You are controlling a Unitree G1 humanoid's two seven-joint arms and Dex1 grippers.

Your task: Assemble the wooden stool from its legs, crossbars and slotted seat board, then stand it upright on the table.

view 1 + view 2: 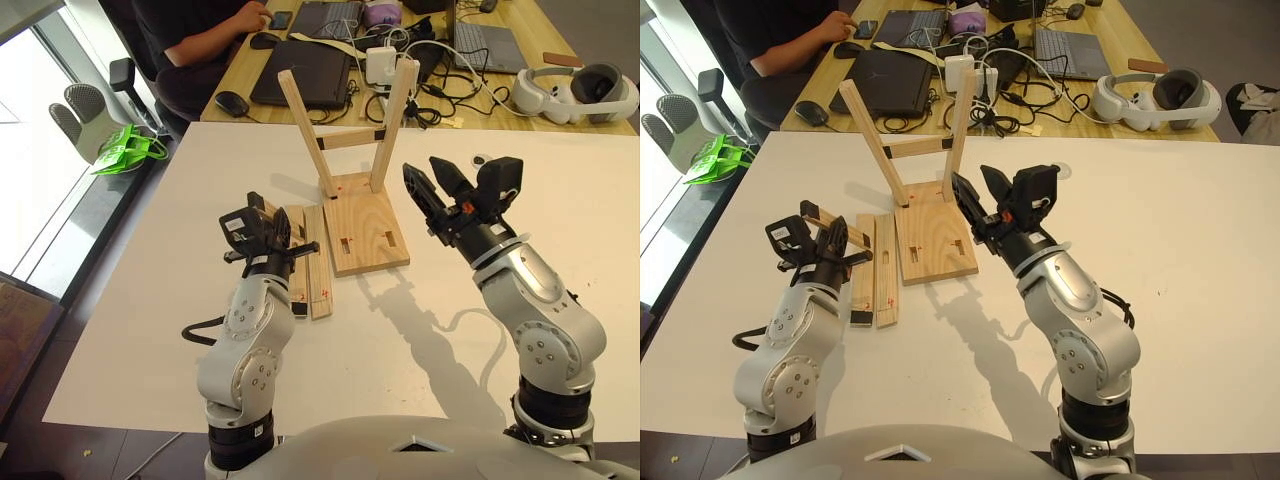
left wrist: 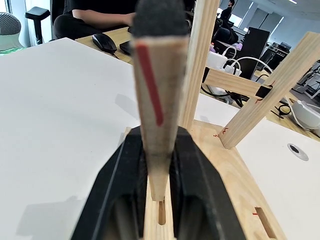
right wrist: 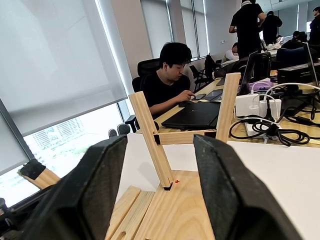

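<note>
L arm (image 1: 250, 340) & R arm (image 1: 545, 320) silver-grey, rounded joint housings w/ small screws on round caps, L gripper (image 1: 292, 246) black w/ white label, R gripper (image 1: 428, 178) black w/ orange bits, black cable (image 1: 200, 333) looped off L arm

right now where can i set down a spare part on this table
Bare: the table right of the right gripper, and the near strip in front of the board. Crowded: left of the board, where loose pieces lie by the left gripper and its stick.
</note>
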